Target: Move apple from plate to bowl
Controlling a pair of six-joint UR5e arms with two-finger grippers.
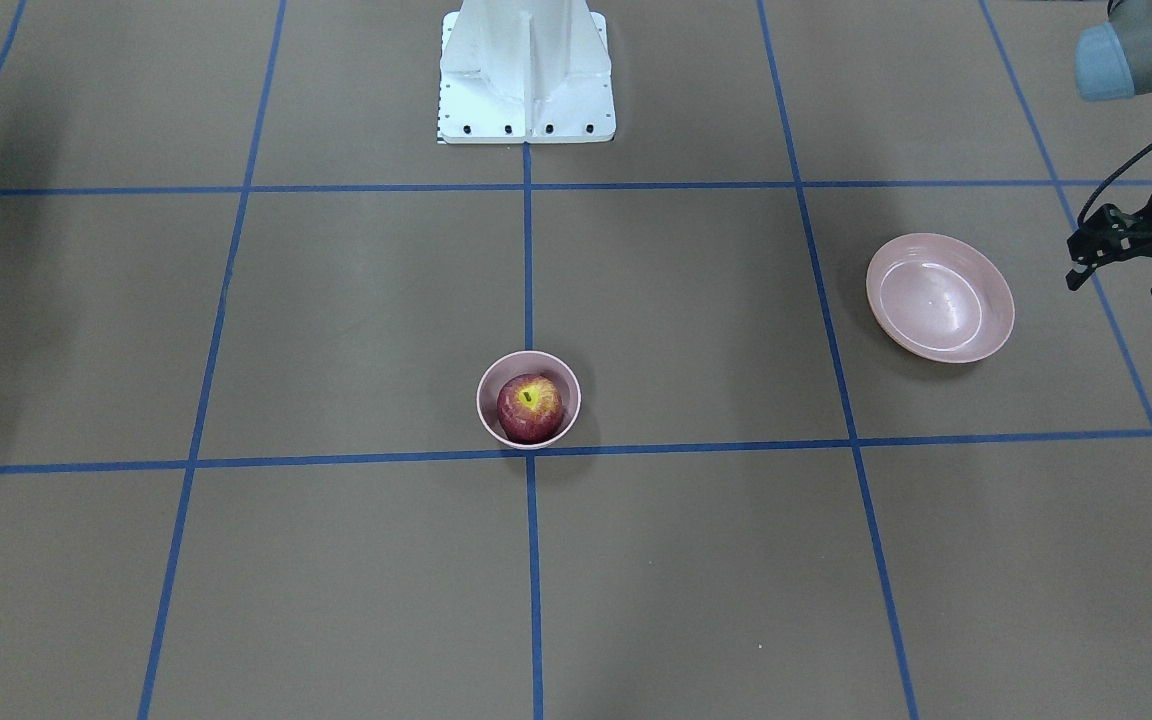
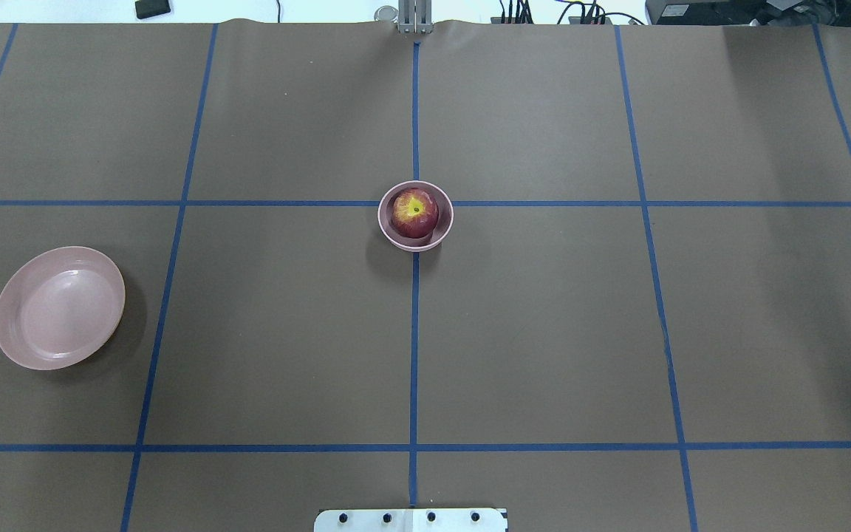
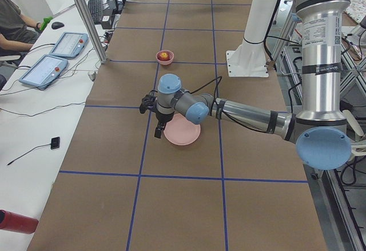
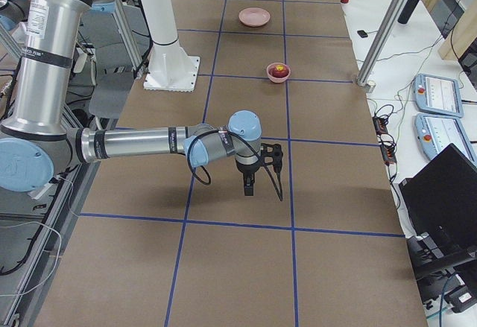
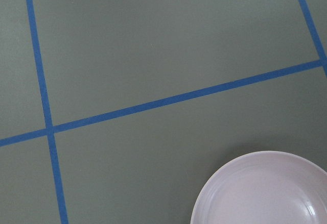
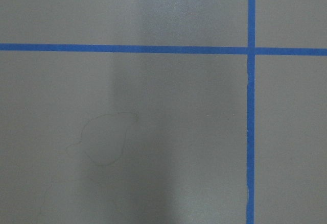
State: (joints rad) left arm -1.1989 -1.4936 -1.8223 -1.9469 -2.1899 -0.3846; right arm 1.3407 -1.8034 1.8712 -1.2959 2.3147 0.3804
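Apple (image 1: 530, 407) sits in bowl (image 1: 486, 414), stem dimple up, mid-counter (image 1: 336, 300), where two blue tape lines (image 1: 528, 260) cross. Plate (image 1: 939, 297) lies well apart from the bowl, toward the robot's left end. Left pincer (image 1: 1121, 285) hangs above the counter just past the plate's outer side, fingers apart, gripping nothing. Right pincer (image 4: 250, 189) hangs over the counter at the opposite end, far from the bowl. Its fingers are apart.

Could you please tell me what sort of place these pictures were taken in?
Probably a robotics lab test cell: a table marked off with a blue tape grid, robot arms on a white pedestal, and teach pendants beside a seated operator.
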